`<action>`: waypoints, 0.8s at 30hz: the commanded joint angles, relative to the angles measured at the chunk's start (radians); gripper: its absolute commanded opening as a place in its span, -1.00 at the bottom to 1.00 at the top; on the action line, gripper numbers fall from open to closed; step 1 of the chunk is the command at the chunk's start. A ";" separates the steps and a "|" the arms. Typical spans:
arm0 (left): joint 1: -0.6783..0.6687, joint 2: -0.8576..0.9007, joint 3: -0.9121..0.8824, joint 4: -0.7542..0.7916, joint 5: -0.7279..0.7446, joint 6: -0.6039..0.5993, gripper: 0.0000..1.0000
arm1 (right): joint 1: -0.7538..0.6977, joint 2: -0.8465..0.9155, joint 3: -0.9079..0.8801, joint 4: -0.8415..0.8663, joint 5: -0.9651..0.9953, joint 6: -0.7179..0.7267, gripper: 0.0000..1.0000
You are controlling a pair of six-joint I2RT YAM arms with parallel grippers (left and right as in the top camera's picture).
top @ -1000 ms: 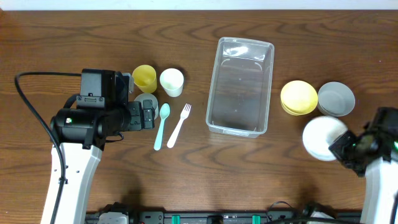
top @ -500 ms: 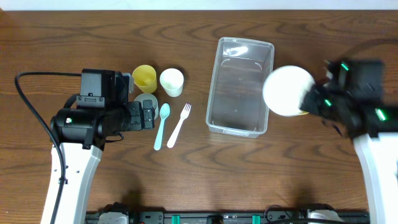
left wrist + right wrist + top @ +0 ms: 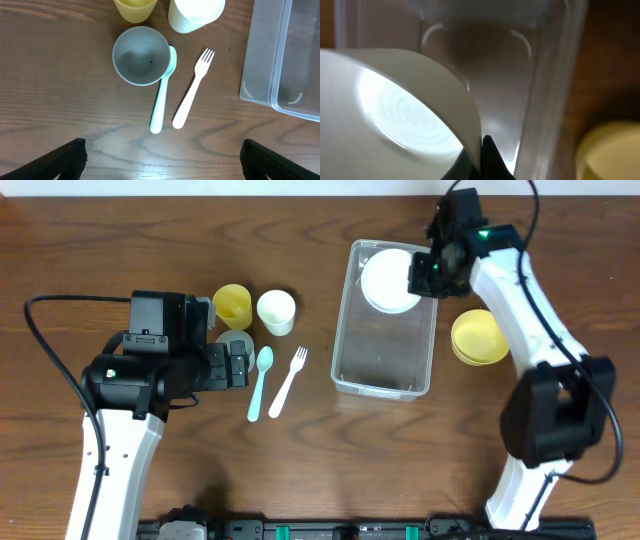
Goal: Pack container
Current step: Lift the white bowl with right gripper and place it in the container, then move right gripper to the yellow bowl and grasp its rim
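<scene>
The clear plastic container [image 3: 385, 355] lies at the table's centre right; its wall also shows in the left wrist view [image 3: 260, 75] and in the right wrist view [image 3: 545, 100]. My right gripper [image 3: 420, 275] is shut on the rim of a white bowl [image 3: 385, 280] and holds it over the container's far end. In the right wrist view the bowl [image 3: 395, 115] fills the left, with the fingers [image 3: 482, 160] pinching its rim. My left gripper [image 3: 160, 162] is open and empty above the table, near a grey cup [image 3: 141, 55], a mint spoon [image 3: 162, 95] and a white fork [image 3: 192, 90].
A yellow cup [image 3: 232, 305] and a white cup [image 3: 276, 311] stand left of the container. Stacked yellow bowls [image 3: 478, 338] sit right of it, partly under my right arm. The grey cup [image 3: 236, 340], spoon [image 3: 260, 380] and fork [image 3: 288, 378] lie by the left gripper.
My right arm has carried the white bowl from the table's right side up and leftward, to above the container's far end. The left arm has not moved.
</scene>
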 commanded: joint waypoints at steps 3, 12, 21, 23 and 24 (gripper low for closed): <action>0.005 0.003 0.016 -0.002 -0.011 0.006 0.96 | -0.003 0.055 0.034 0.063 0.005 0.000 -0.73; 0.005 0.003 0.016 -0.002 -0.011 0.006 0.96 | -0.031 -0.107 0.158 -0.094 0.052 -0.164 -0.04; 0.005 0.003 0.016 -0.002 -0.011 0.006 0.96 | -0.287 -0.301 0.158 -0.320 0.142 -0.026 0.19; 0.005 0.003 0.016 -0.002 -0.011 0.006 0.96 | -0.366 -0.289 0.137 -0.344 0.143 -0.026 0.24; 0.005 0.003 0.016 -0.002 -0.011 0.006 0.96 | -0.410 -0.280 0.119 -0.346 0.143 -0.026 0.28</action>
